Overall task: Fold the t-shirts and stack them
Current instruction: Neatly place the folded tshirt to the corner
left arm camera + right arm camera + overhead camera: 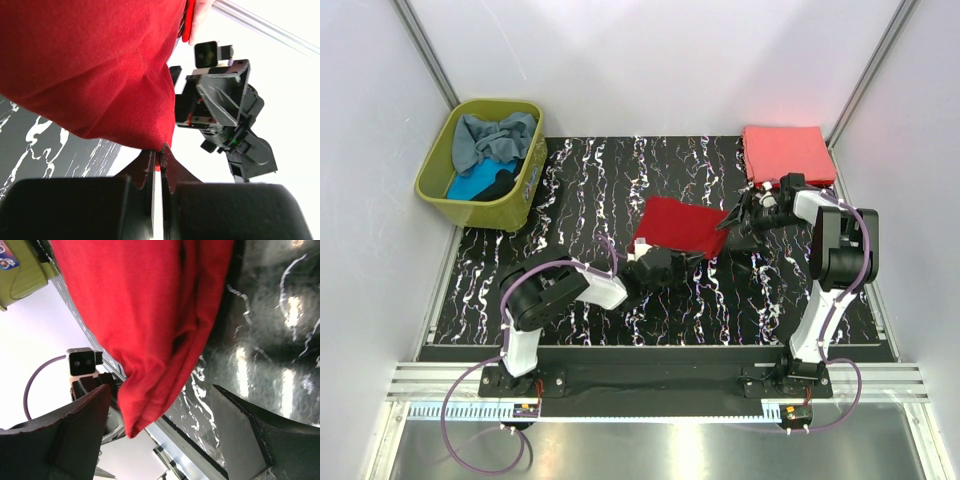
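A folded dark red t-shirt (680, 225) lies in the middle of the black marbled table (590, 190). My left gripper (638, 262) is shut on its near-right corner. In the left wrist view the jaws (161, 152) pinch the red hem, and the cloth (100, 65) hangs above them. At the shirt's right edge my right gripper (735, 222) stands open. In the right wrist view a loose corner of the red shirt (150, 315) droops between its spread fingers (80, 425), touching neither. A coral-pink t-shirt (788, 153) lies folded at the back right.
An olive-green basket (438, 175) stands at the back left. It holds a grey-blue shirt (490, 138), a turquoise one (470, 185) and a black one (502, 182). White walls close in the table on three sides. The arm bases sit at the near edge.
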Action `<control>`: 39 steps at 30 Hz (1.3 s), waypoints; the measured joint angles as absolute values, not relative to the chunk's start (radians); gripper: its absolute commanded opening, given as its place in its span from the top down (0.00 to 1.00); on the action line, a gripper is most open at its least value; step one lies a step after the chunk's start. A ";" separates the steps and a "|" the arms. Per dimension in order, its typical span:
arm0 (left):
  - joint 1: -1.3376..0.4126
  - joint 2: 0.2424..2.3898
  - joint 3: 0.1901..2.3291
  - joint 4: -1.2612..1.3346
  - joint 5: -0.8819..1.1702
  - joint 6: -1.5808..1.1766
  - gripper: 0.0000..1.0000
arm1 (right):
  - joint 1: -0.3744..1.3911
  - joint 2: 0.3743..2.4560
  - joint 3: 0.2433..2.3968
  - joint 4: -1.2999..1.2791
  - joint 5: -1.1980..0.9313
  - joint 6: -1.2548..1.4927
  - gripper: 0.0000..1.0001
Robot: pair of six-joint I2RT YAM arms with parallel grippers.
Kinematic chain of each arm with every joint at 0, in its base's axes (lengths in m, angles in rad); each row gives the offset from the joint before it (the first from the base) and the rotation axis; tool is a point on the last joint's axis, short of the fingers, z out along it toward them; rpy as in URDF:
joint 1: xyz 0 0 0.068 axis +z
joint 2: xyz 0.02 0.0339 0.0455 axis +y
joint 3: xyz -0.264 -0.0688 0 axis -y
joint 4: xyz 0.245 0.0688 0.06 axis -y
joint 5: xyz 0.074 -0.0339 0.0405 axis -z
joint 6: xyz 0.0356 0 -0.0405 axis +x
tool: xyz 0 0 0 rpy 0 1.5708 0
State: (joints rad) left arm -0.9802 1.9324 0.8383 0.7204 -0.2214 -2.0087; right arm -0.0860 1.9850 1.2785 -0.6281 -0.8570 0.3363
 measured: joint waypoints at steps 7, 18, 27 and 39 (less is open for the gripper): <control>-0.977 1.932 0.839 0.719 -0.206 -2.009 1.00 | -0.065 2.054 1.261 -0.531 -0.875 0.404 0.14; -0.968 1.923 0.847 0.703 -0.192 -2.009 0.98 | -0.044 2.097 1.280 -0.374 -0.886 0.541 0.23; -0.966 1.918 0.849 0.702 -0.166 -2.004 0.74 | -0.037 2.158 1.322 -0.292 -0.857 0.548 0.67; -0.948 1.787 0.754 0.675 0.102 -1.776 0.54 | -0.033 2.119 1.401 -0.512 -0.691 0.352 1.00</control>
State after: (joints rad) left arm -0.9478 1.7870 0.7536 0.6746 0.1024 -1.7760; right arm -0.0326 2.1193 1.4006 -0.5121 -0.6914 0.3523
